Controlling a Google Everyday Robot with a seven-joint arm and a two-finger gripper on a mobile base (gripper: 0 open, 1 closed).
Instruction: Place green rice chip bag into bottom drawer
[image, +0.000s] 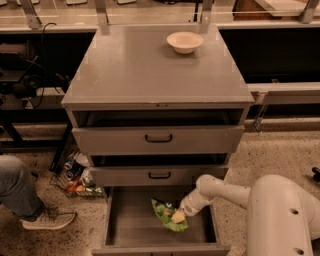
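Observation:
The green rice chip bag (167, 215), bright green with a pale orange-white patch, is inside the open bottom drawer (130, 225) of the grey cabinet, right of the middle, low over or on the grey floor. My gripper (183, 212) reaches down into the drawer from the right on a white arm (225, 192) and is at the bag's right end, touching it.
A cream bowl (185, 42) stands on the cabinet top at the back right. The two upper drawers with black handles (159, 138) are slightly open. A person's leg and shoe (35, 210) are at the lower left. A wire basket of bottles (75, 177) sits on the floor beside the cabinet.

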